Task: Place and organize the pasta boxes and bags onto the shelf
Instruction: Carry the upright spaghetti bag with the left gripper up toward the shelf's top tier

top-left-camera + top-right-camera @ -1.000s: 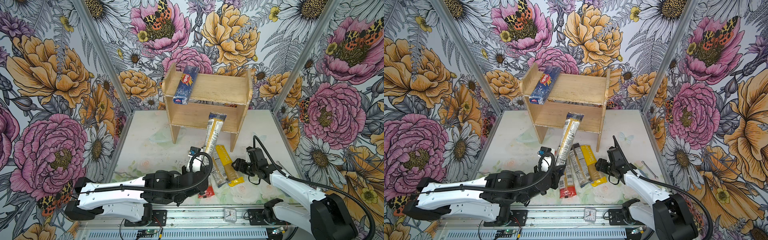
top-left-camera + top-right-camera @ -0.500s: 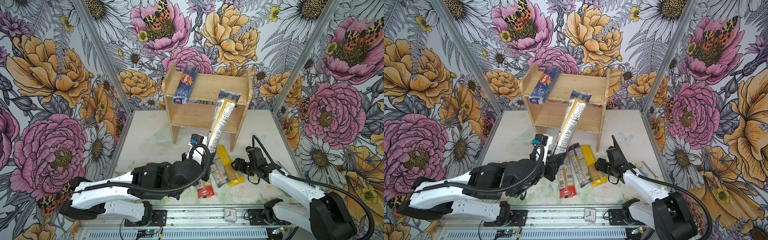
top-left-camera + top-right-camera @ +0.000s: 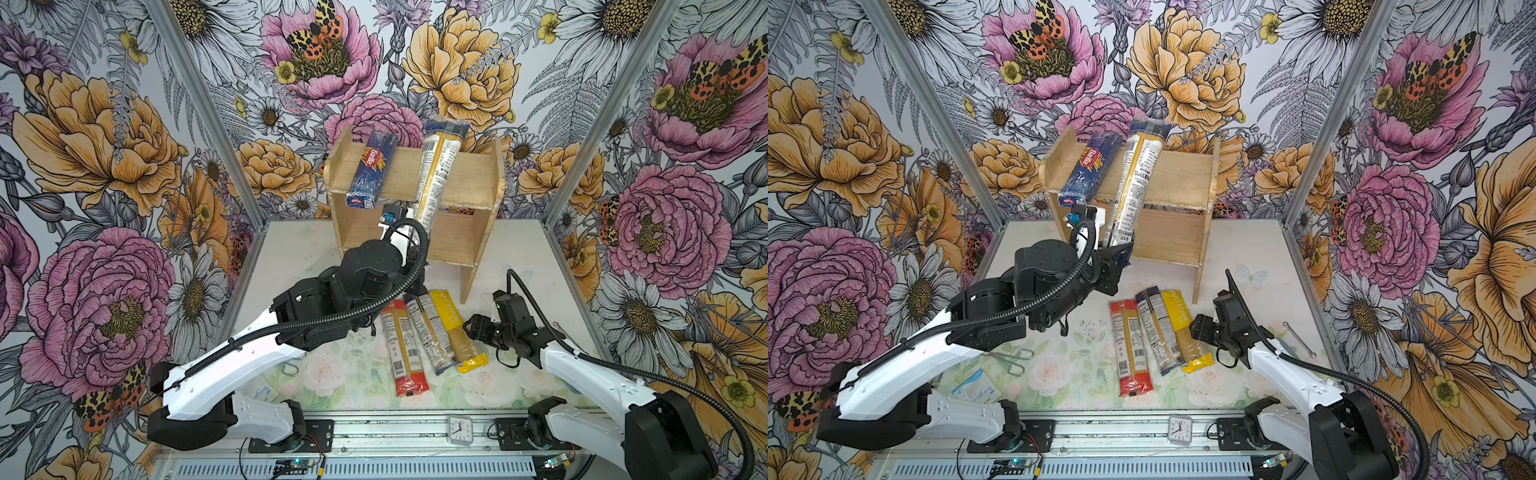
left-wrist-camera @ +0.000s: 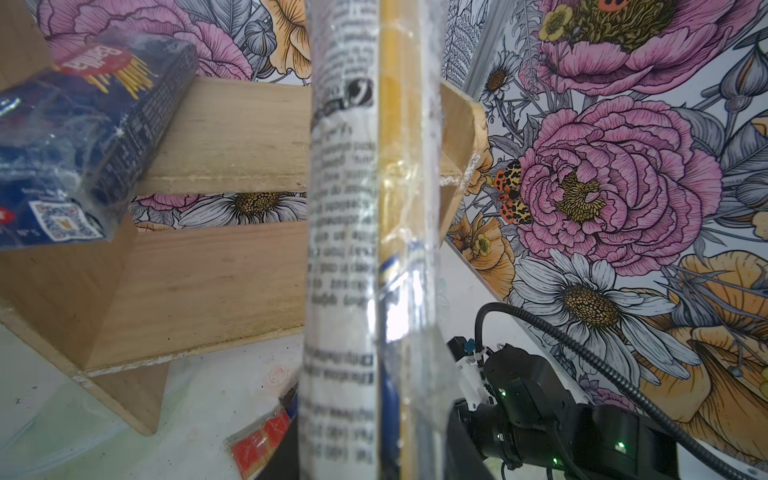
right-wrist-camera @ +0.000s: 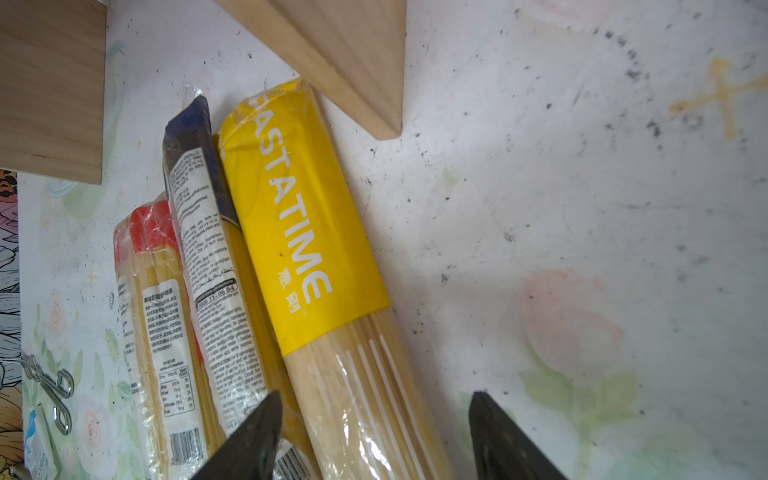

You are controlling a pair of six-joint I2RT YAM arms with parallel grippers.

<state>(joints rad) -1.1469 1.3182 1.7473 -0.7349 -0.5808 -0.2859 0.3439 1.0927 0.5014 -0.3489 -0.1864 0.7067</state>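
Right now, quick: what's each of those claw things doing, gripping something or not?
Left gripper: closed on the clear blue-ended spaghetti pack.
Right gripper: open, holding nothing, at the yellow Pastatime pack.

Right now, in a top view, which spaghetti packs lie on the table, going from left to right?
red-ended pack → clear pack with dark blue end → yellow pack
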